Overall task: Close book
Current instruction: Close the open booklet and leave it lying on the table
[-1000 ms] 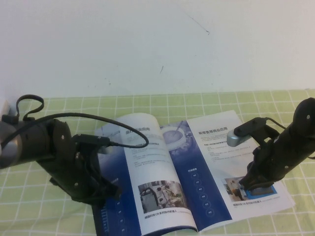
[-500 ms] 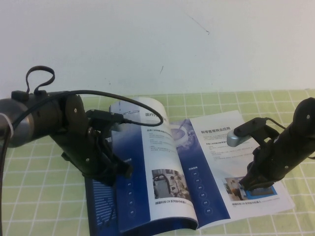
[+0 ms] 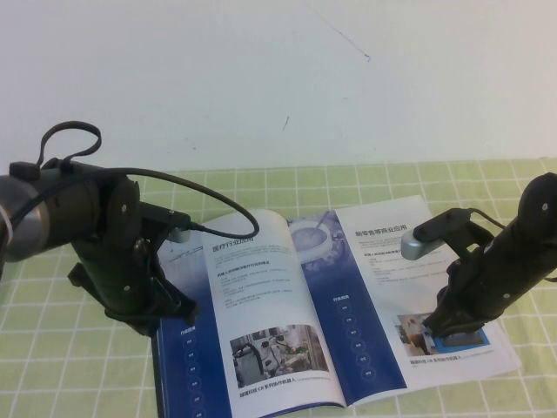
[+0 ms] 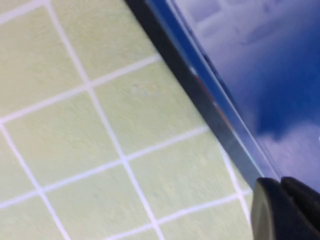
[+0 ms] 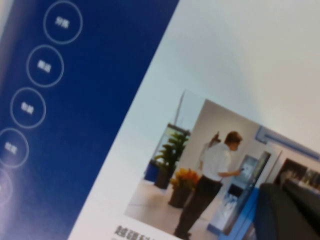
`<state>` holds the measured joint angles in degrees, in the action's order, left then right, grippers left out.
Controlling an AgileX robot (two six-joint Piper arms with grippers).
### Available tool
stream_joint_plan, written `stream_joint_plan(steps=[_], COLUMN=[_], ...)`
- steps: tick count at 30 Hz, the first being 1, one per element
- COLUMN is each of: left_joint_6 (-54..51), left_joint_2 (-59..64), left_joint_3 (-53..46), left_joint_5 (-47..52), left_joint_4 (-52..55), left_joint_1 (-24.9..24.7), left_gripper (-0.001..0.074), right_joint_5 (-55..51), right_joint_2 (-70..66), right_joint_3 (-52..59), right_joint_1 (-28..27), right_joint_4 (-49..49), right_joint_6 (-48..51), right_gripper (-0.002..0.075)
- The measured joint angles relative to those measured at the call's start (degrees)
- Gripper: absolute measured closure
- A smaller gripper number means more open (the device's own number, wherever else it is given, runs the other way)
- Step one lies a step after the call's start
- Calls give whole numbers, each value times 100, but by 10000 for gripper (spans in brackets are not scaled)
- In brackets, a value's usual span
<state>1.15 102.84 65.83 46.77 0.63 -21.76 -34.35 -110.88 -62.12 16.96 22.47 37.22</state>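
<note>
While the book [image 3: 287, 313] lies open at the middle of the bench's [image 3: 52, 374] near edge, the left tool [image 3: 170, 315] sits low at its left edge and the right tool [image 3: 451, 335] rests on its right page; whether either is spread or pressed together cannot be told.

This looks like a robotics lab bench, not a home or shop. The counter [image 3: 531, 344] wears a pale green cloth [image 3: 61, 374] with a white grid and stands against a bare white wall [image 3: 261, 70] (scuffed in a few spots). 2 black robot arms [image 3: 87, 226] with loose cables [image 3: 219, 197] lean over it: the left hand [image 3: 172, 315] at the left edge of the open book [image 3: 287, 322], the right hand [image 3: 449, 329] on its right page.
</note>
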Motion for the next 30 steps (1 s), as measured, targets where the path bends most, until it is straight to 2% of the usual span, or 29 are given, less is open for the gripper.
stream_joint_plan(steps=[3,14,30], left_joint_6=[64,192,-115], left_joint_2=[0,379,557], left_joint_3=[0,0,0], left_joint_5=[-80,-84,-495], left_joint_4=[68,246,-866], left_joint_1=[206,251,251], left_gripper=[737,737,737], right_joint_5=[0,10,10], right_joint_2=[0,-13,-13], right_joint_3=[0,0,-13], right_joint_1=[0,0,0], right_joint_4=[0,0,9], right_joint_6=[0,0,0], right_gripper=[729,729,729])
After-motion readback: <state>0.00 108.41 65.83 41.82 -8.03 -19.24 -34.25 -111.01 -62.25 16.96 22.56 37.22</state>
